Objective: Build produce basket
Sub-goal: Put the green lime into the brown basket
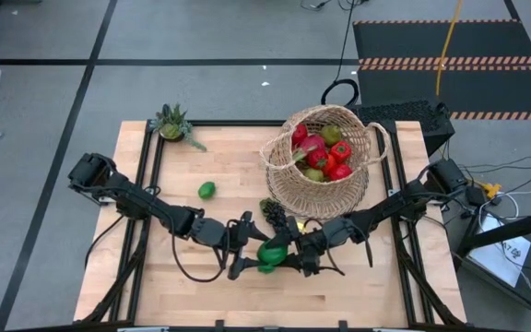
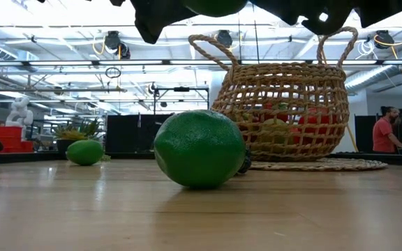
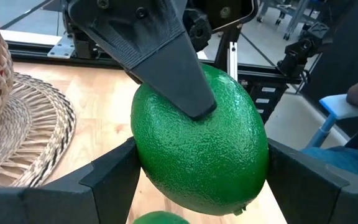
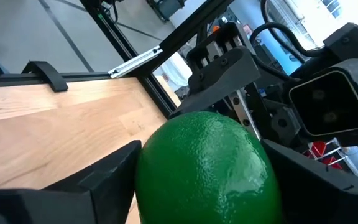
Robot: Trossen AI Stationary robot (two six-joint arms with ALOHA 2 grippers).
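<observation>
Two dark grippers meet over the front middle of the pale wooden table [image 1: 155, 295], both on one glossy green toy lime [image 1: 269, 254]. The left gripper [image 1: 252, 251] has its fingers [image 3: 104, 180] spread wide and pressed against opposite sides of that lime, holding it clear of the tabletop. The right gripper [image 1: 293, 254] comes in from the opposite side, its fingers [image 4: 114, 171] equally wide apart and set against the same fruit, one of them lying across the lime's rounded face in the left wrist view. From table height the held lime and both grippers hang at the upper edge of the picture.

Directly beneath them a second green toy lime [image 2: 199, 148] sits on the wood. Just beyond it, between the grippers and the basket, lies a dark purple bunch of toy grapes [image 1: 273, 212]. The large round tan woven wicker basket [image 1: 325, 194] with loop handles stands behind that, right of the table's centre, on a flat woven mat [image 2: 326, 165]; red and green toy fruits [image 1: 325, 157] fill it. A third small green lime [image 1: 206, 190] rests alone left of centre, well apart from the basket. A small spiky green potted plant [image 1: 173, 122] stands at the far left corner. Across the room a person in a red top [image 2: 384, 132] is visible.
</observation>
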